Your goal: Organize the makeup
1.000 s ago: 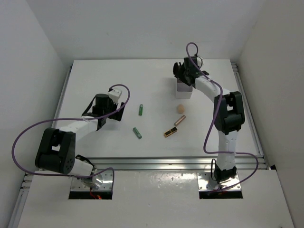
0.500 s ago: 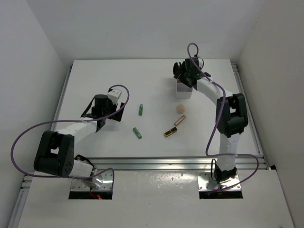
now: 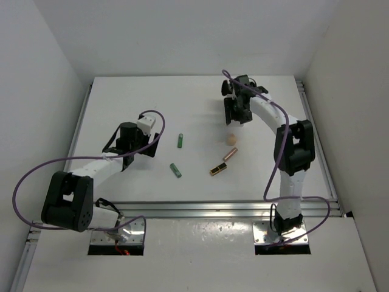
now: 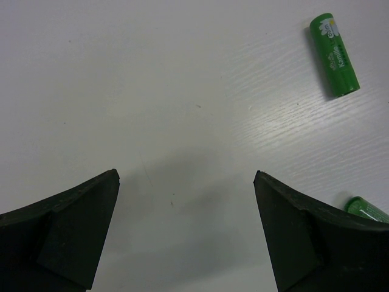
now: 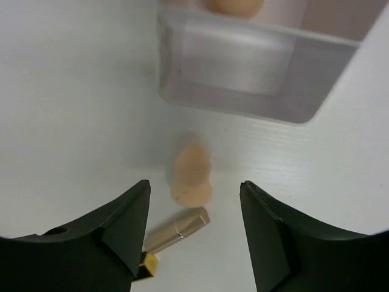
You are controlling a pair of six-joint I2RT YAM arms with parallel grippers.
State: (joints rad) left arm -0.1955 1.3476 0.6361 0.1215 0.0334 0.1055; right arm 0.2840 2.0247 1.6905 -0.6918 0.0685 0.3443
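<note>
- The table (image 3: 121, 103) I work on is white and matte; close up it shows a faint wood grain.
- Plain white walls box it in: one to my left (image 3: 36, 91), one at the far side (image 3: 182, 36), one to my right (image 3: 355, 91).
- A metal rail (image 3: 200, 208) runs along the near edge.
- Nearer than the rail lies a glossy white board (image 3: 200, 255).
- The light is even, the shadows soft.
</note>
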